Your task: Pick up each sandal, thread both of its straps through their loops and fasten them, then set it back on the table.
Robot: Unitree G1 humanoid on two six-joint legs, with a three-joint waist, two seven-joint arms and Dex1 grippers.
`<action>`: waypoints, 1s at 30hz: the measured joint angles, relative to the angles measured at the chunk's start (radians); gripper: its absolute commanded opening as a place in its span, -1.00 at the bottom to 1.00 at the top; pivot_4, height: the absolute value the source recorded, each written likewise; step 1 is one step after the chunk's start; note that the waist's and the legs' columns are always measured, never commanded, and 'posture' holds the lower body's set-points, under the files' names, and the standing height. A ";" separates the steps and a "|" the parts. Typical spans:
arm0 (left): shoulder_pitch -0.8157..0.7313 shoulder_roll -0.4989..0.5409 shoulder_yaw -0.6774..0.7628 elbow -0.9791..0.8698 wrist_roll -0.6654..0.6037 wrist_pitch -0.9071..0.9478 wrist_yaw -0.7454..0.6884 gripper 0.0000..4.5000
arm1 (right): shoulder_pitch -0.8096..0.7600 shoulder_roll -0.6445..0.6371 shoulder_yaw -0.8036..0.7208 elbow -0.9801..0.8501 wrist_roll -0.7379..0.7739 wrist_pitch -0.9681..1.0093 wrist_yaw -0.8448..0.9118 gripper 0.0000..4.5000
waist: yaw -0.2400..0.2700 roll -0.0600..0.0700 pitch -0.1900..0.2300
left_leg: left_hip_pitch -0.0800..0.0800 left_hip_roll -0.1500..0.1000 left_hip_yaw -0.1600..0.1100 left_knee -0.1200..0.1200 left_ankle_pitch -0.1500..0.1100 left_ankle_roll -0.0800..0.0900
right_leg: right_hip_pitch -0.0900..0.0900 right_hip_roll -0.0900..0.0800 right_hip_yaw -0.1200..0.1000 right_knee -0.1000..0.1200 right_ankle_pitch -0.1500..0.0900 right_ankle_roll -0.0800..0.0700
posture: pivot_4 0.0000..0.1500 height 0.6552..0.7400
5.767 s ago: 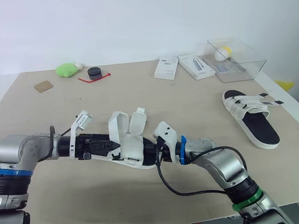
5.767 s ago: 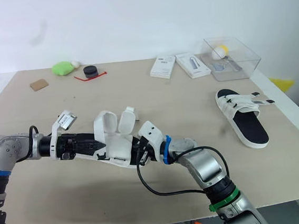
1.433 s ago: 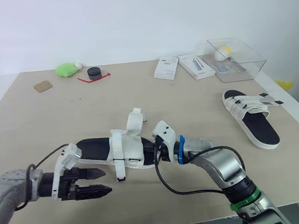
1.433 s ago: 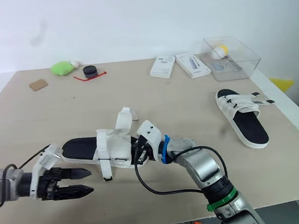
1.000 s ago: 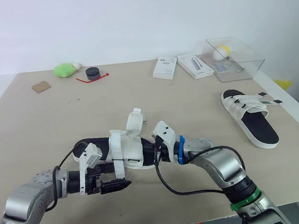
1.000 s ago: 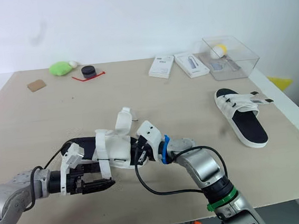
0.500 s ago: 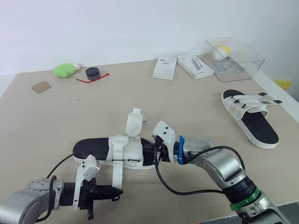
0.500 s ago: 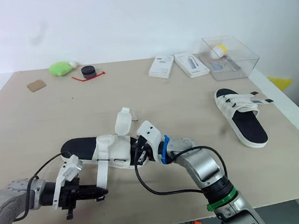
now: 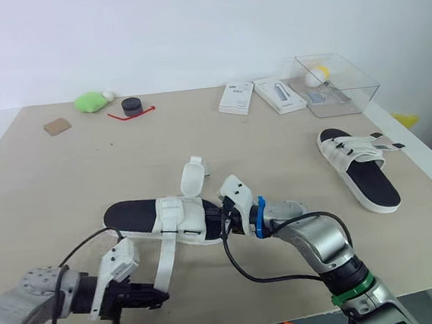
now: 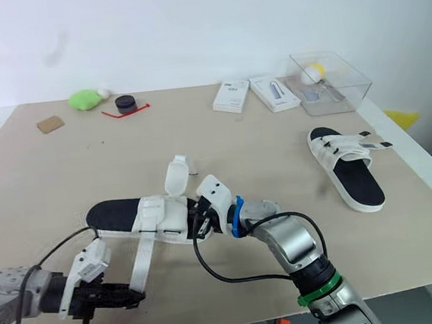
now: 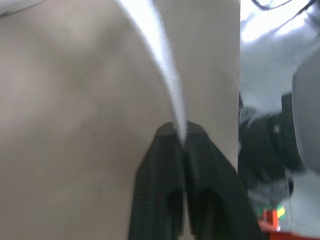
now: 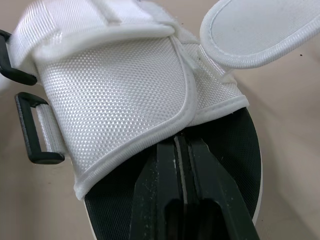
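The setting is a test lab bench. A plain white wall [image 9: 188, 27] backs a beige table [image 9: 64, 176]. Unrelated props lie along its far edge: a clear plastic box [image 9: 338, 81], white cartons [image 9: 237, 99], a green object [image 9: 88, 103].

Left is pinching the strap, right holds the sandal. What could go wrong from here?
The left gripper pinches the strap only near its end, so a harder pull may slip it free. The right gripper holds the sandal by one edge; the sideways pull could twist it loose. The second strap stands up unfastened and may snag.
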 measured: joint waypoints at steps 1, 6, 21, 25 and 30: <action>0.000 0.000 0.009 -0.006 0.001 -0.017 -0.002 -0.04 | 0.000 0.002 0.000 0.001 -0.001 -0.001 0.000 -1.00 | 0.000 0.000 0.000 | 0.000 0.000 0.000 0.000 -0.001 -0.001 | 0.000 0.000 0.000 0.000 -0.001 0.000 | 1.00 1.00; -0.008 -0.033 0.020 -0.040 0.027 -0.125 -0.007 0.90 | 0.007 0.020 0.005 0.002 -0.007 -0.009 -0.006 -1.00 | -0.001 0.000 0.000 | 0.003 0.000 0.005 0.000 -0.001 -0.001 | -0.001 -0.004 0.000 0.000 -0.003 0.000 | 1.00 1.00; -0.141 -0.123 0.063 0.561 0.444 -1.573 -0.089 0.90 | 0.025 0.024 0.006 0.002 -0.018 -0.032 -0.004 -1.00 | 0.002 0.001 -0.002 | 0.003 0.012 0.028 0.000 -0.002 0.000 | -0.005 -0.007 -0.004 -0.003 -0.002 -0.003 | 1.00 1.00; -0.186 -0.145 0.002 0.621 0.459 -1.835 -0.050 0.90 | 0.019 0.024 0.008 0.003 -0.018 -0.033 0.001 -1.00 | 0.001 0.000 -0.003 | 0.004 0.012 0.031 0.000 -0.004 0.003 | -0.005 -0.007 -0.003 -0.002 0.005 -0.003 | 1.00 1.00; -0.184 -0.125 -0.101 0.665 0.516 -1.984 0.015 0.90 | 0.015 0.021 0.012 0.004 -0.018 -0.034 0.006 -1.00 | 0.002 -0.001 -0.003 | 0.006 0.015 0.030 0.000 -0.005 0.006 | -0.005 -0.004 -0.003 0.000 0.014 0.004 | 1.00 1.00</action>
